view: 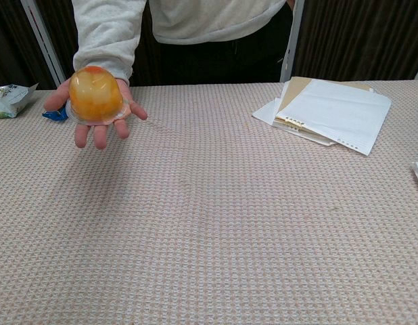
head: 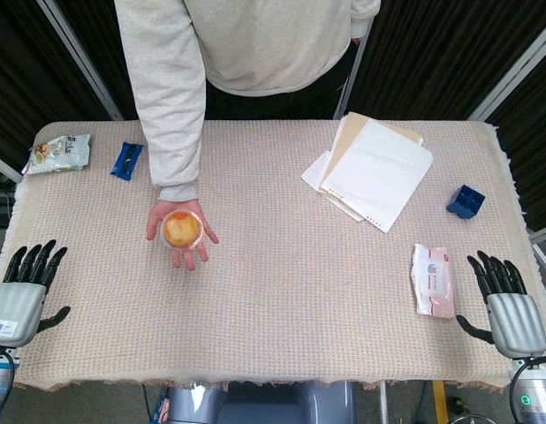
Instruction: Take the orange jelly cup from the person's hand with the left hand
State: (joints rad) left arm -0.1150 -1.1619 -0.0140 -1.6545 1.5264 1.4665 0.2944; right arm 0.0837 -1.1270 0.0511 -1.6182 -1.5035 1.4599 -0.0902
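At the near edge of the table [head: 282, 309], the left robot hand [head: 24, 287] rests by the near-left corner with its dark fingers spread apart and nothing in its grasp. The right robot hand [head: 505, 305] lies at the near-right corner in the same way, fingers apart and empty. Both show only in the head view; the chest view does not reach them. Just beside the right robot hand, toward the table's middle, lies a pink and white packet [head: 432, 280], flat on the woven cloth.

Further in, left of the table's centre, the person's hand [head: 180, 231] is held out palm up, well apart from the left robot hand. The orange jelly cup [head: 181, 228] sits on that open palm, dome upward, with the fingers splayed beneath it rather than curled around it. In the chest view the orange jelly cup [view: 95, 95] and the person's hand [view: 101, 108] appear raised above the table, with a faint shadow on the cloth below.

Beyond, on the right side, a stack of white and tan papers [head: 370, 168] lies fanned out, and a small blue block [head: 466, 201] sits near the right edge. At the far left, a blue wrapper [head: 126, 161] lies beside the person's grey sleeve, and a green and white snack bag [head: 59, 153] sits close to the far-left corner.
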